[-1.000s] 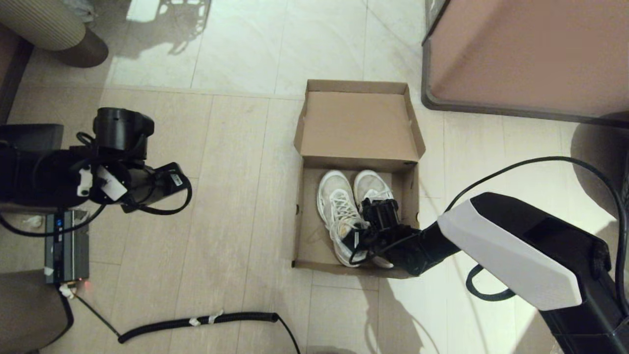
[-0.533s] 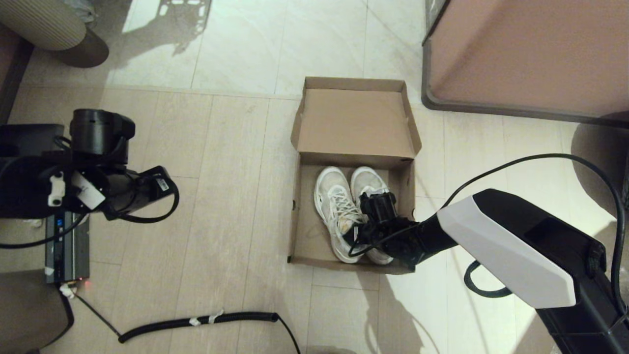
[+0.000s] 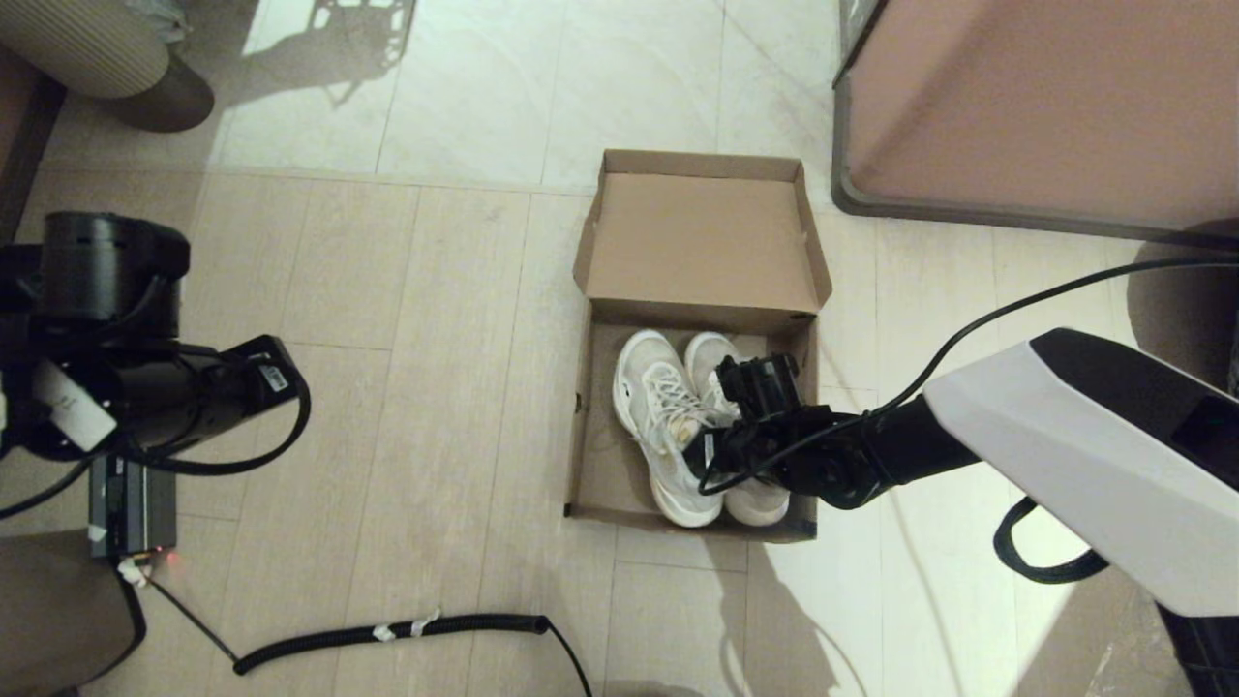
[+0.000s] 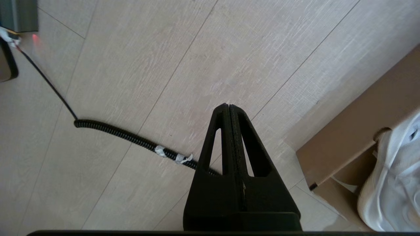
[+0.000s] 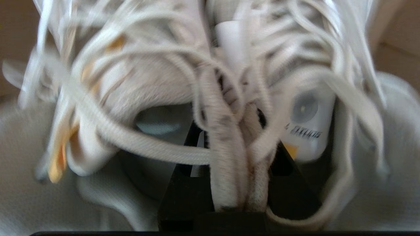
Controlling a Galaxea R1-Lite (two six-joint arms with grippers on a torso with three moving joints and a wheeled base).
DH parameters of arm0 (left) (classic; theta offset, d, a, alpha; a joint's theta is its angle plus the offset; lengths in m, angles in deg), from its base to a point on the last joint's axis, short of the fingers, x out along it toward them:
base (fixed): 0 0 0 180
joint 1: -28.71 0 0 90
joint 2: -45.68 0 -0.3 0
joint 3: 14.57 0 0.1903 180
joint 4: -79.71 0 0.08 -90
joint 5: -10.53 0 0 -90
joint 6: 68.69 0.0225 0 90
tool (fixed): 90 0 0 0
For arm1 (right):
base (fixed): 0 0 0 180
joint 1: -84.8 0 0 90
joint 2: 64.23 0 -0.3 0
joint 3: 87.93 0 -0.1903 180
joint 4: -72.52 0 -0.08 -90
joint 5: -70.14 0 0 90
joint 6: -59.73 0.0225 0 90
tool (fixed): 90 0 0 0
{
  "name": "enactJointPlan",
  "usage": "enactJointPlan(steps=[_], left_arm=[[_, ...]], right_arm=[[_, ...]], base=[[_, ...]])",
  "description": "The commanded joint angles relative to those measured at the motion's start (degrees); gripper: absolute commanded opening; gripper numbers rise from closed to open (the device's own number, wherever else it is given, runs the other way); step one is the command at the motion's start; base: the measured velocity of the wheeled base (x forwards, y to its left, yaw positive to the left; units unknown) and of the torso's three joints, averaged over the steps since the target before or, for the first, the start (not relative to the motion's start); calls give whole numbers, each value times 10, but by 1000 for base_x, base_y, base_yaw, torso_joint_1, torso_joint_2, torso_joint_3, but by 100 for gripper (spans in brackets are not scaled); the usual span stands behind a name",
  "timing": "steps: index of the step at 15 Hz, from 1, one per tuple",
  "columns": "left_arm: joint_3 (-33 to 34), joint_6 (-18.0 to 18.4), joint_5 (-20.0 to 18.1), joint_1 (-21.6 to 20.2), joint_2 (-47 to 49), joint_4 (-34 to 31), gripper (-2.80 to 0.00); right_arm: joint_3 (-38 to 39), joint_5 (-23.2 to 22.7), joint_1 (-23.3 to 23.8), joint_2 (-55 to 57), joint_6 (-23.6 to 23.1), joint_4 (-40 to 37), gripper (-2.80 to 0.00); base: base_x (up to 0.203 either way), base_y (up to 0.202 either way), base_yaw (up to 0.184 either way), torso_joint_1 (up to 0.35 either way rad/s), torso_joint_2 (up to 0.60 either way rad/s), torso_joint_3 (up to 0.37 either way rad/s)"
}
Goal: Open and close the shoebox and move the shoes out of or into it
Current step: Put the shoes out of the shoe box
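Brown cardboard shoebox (image 3: 700, 232) on the floor (image 3: 436, 339), flap lid laid back open; the shoes (image 3: 668, 426), white lace-up pair, lie side by side inside it, toes toward the lid. Right gripper (image 5: 234, 170) reaches into the shoebox, fingers (image 5: 183, 183) pinched together on the inner collars of both shoes. Left gripper (image 4: 229, 109) hangs over the floor beside the shoebox, fingers pressed together, empty, above a coiled black cable (image 4: 131, 139).

Right arm reaches in low from the right, right gripper (image 5: 234, 183) clamped on the inner collars of the shoes (image 5: 210, 82); left gripper (image 4: 229, 113) pressed closed, still moving, far left.
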Motion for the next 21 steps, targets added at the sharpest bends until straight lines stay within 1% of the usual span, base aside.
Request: enactJointPlan(steps=[1, 3, 5, 6, 7, 9, 10, 12, 13, 15, 16, 18, 20, 21], left_arm=[[19, -1, 2, 1, -48, -1, -280], [39, -1, 2, 1, -79, -1, -280], [67, 4, 4, 1, -111, -1, -280], [86, 16, 4, 1, -129, 0, -280], [105, 25, 4, 0, -145, 3, -280], [134, 29, 4, -1, -168, 4, -280], [139, 30, 4, -1, -170, 5, -280], [135, 32, 4, -1, -162, 5, -280], [130, 38, 4, 0, -157, 5, -280], [120, 71, 2, 3, -151, 6, -280], [110, 78, 2, 5, -145, 6, -280], [99, 79, 2, 4, -134, 5, -280], [98, 78, 0, 4, -113, 6, -280], [97, 78, -7, 4, -103, 6, -280]], right_arm=[[66, -6, -11, -96, 3, -3, -280], [136, -9, -33, -162, 11, -4, -280], [172, -9, -50, -224, 31, -5, -280], [188, -9, -53, -262, 38, -6, -280], [206, -9, -55, -301, 42, -7, -280], [243, -8, -51, -378, 47, -7, -280], [264, -8, -36, -415, 48, -7, -280], [295, -8, 39, -463, 49, -6, -280], [307, -8, 79, -477, 49, -7, -280], [334, -8, 158, -496, 48, -7, -280], [355, -9, 196, -502, 47, -7, -280], [386, -10, 250, -506, 47, -6, -280], [396, -10, 304, -493, 47, -5, -280], [394, -11, 330, -475, 46, -4, -280]], base=[[0, 0, 0, 0, 0, 0], [0, 0, 0, 0, 0, 0], [0, 0, 0, 0, 0, 0], [0, 0, 0, 0, 0, 0], [0, 0, 0, 0, 0, 0], [0, 0, 0, 0, 0, 0], [0, 0, 0, 0, 0, 0], [0, 0, 0, 0, 0, 0], [0, 0, 0, 0, 0, 0], [0, 0, 0, 0, 0, 0], [0, 0, 0, 0, 0, 0], [0, 0, 0, 0, 0, 0], [0, 0, 0, 0, 0, 0], [0, 0, 0, 0, 0, 0]])
